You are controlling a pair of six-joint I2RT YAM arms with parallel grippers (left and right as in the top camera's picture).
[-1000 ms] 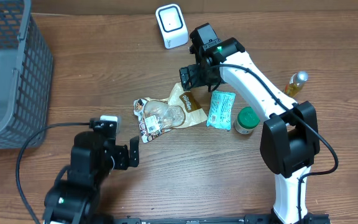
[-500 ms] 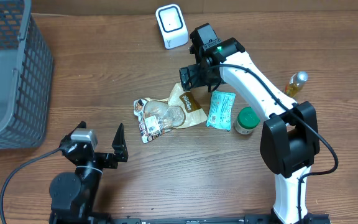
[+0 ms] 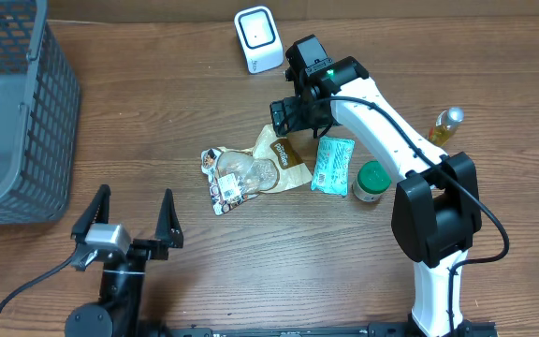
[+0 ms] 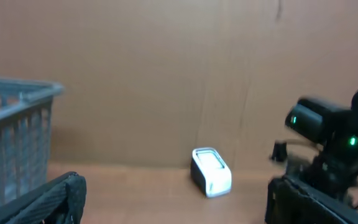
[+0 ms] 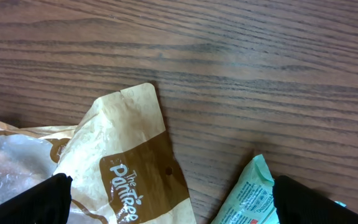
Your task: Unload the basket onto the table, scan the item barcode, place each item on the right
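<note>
Right pincer, jaws spread and empty, is hovering just over the upper end of the brown snack bag lying centre-frame on the worktop, length trailing lower left; left pincer, likewise released, is sitting well apart, lower left.

White barcode scanner: small rounded box, upright at the far edge of the desk, dark-framed window on its face. Brown paper pouch lies flat mid-desk, tilted, with white "Pantree" lettering on a darker band. Clear crinkled pack touches its left end; can't tell if it's a separate item. Teal packet lies flat just right of the pouch. No barcode readable.
</note>
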